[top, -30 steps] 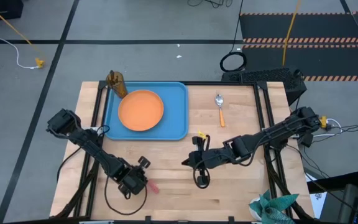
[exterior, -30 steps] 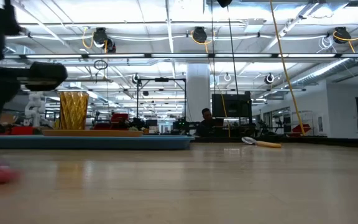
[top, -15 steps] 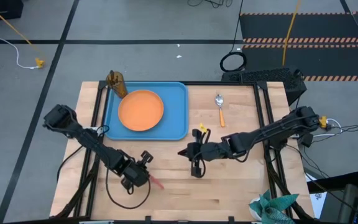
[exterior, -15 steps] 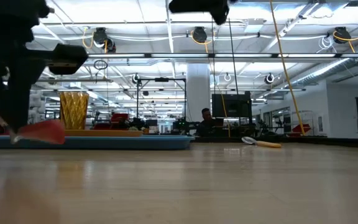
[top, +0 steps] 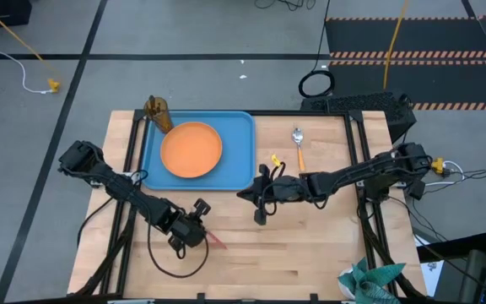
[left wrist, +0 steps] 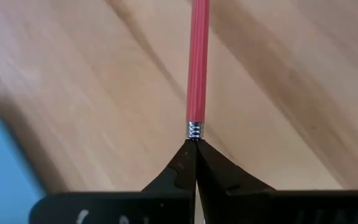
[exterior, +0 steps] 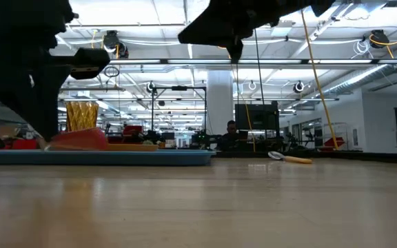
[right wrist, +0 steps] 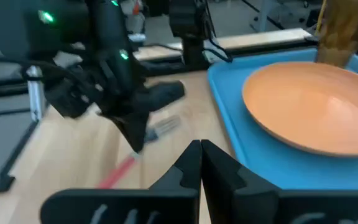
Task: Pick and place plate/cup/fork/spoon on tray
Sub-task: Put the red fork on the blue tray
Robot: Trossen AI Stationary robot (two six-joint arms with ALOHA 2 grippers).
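Note:
My left gripper point(top: 199, 233) is shut on the fork, above the table's near left part. The fork's red handle point(top: 216, 242) sticks out toward the table's right. My right gripper point(top: 259, 218) is shut and empty, just right of the light-blue tray point(top: 239, 148). The orange plate point(top: 191, 149) lies on the tray. The amber cup point(top: 157, 111) stands at the tray's far left corner; whether on the tray or beside it, I cannot tell. The orange-handled spoon point(top: 299, 149) lies on the table right of the tray. My left gripper pinches the fork's metal neck point(left wrist: 194, 130) between its two fingertips, where the red handle point(left wrist: 197, 62) begins. The fingers slant down from the table's left. The tines point(right wrist: 166, 126) stick out on one side and the handle point(right wrist: 120, 173) on the other. The fork hangs clear of the table point(exterior: 81, 140).
Bare wood lies between the two grippers and along the near edge point(top: 310, 262). A teal cloth point(top: 369, 283) lies at the near right corner. The tray's near part point(top: 226, 179) is bare.
My left gripper has risen and gone toward the table's far edge and right, lifting the fork off the table. My right gripper has moved toward the table's far edge and left, closer to the tray.

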